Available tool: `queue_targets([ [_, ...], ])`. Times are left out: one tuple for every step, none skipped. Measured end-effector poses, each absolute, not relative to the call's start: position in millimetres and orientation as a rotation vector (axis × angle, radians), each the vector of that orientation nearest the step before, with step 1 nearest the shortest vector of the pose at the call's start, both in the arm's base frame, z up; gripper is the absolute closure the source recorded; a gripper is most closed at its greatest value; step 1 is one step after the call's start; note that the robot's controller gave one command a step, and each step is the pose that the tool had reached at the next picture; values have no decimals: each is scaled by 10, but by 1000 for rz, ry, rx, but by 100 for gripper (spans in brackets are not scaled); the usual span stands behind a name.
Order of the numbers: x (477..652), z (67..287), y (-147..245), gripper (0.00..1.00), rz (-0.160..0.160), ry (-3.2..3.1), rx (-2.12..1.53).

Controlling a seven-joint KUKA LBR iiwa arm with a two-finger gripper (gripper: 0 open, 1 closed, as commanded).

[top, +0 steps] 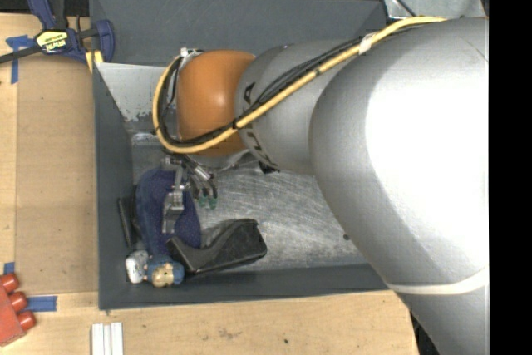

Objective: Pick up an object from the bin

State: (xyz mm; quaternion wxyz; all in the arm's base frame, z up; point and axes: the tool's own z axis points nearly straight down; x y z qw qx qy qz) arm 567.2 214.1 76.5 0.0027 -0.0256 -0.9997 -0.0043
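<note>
The gripper (177, 202) is down in the lower left of the frame, on a dark blue cloth-like thing (152, 199) by the left wall of the bin (249, 21), with a flat black case (229, 245) just beside it. How far it is open, or whether it has hold of the cloth, cannot be told. The lift out, by my judgement, is not yet done.
</note>
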Motion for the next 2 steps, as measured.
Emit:
queue_targets([
  [5568,1136,2370,100,-4,-3163,-63],
  [5588,2138,2445,100,-7,-3153,-26],
])
